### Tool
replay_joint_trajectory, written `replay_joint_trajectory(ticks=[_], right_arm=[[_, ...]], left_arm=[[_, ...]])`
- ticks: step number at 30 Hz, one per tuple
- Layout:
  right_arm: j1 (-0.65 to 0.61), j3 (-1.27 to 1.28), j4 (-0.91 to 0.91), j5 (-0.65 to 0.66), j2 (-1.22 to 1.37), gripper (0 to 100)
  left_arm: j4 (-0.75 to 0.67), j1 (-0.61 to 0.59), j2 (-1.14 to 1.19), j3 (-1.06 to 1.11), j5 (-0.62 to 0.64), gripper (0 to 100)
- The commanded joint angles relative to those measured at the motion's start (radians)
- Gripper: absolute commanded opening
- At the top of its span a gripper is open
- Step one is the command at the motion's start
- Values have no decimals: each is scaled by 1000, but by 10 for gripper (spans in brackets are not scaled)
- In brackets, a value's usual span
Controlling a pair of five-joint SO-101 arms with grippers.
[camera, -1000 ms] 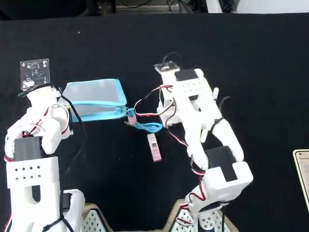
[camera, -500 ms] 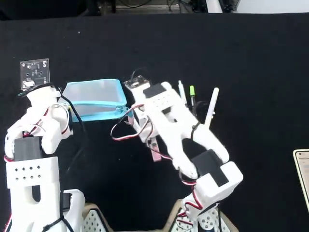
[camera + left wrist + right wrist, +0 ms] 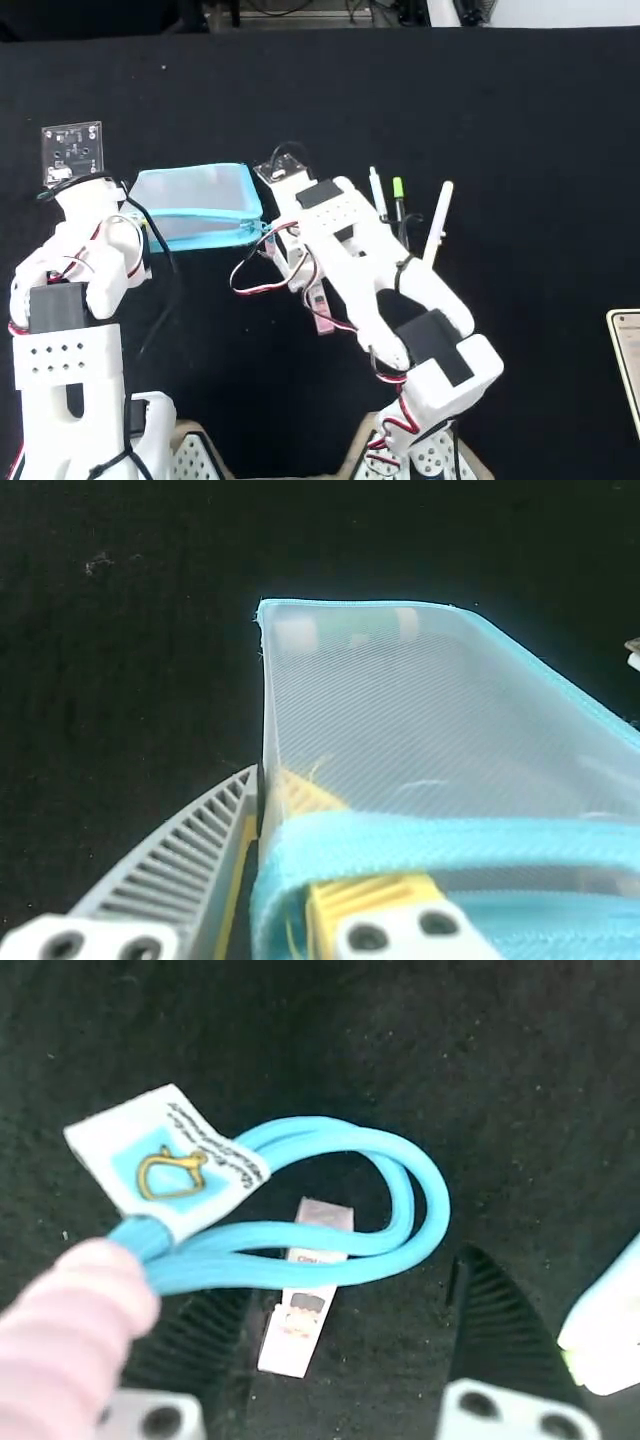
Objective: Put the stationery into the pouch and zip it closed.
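My right arm has swung over to the zip end of the pouch (image 3: pixel 195 195). My right end effector (image 3: pixel 345 1330) is open and empty, and the blue zip loop (image 3: pixel 425 1200) lies just under it. My left end effector (image 3: pixel 275 890) pinches the pouch.

Bright, even light falls from above onto the matte black table (image 3: pixel 520 110), which swallows nearly all shadows. The white left arm (image 3: pixel 70 300) and right arm (image 3: pixel 380 260) look almost washed out. The translucent pouch (image 3: pixel 420 720) shows pale glare patches.
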Motion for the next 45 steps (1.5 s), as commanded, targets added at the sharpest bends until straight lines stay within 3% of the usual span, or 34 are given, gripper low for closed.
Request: replay_joint_trajectory(ticks=[1,10,14,21,28,33,39,45], right_arm=[[-12,-12,-6,-2,33,219],[-8,-124,31,-51,176,186],[-6,-122,25,-54,160,3],[49,-119,78,-46,96,10],[249,-170,244,135,-120,11],[499,-127,304,276,-274,11],[865,25,186,511,-266,11],[1049,157,-72,635,-159,11]], left_arm=[[-17,-13,-9,-4,11,30],[-18,-13,-9,-4,11,30],[-18,-13,-9,-4,11,30],[-20,-13,-9,-4,11,30],[-20,-13,-9,-4,12,30],[-12,-13,-9,-2,12,30],[-20,-13,-9,16,12,30],[-20,-13,-9,16,14,30]])
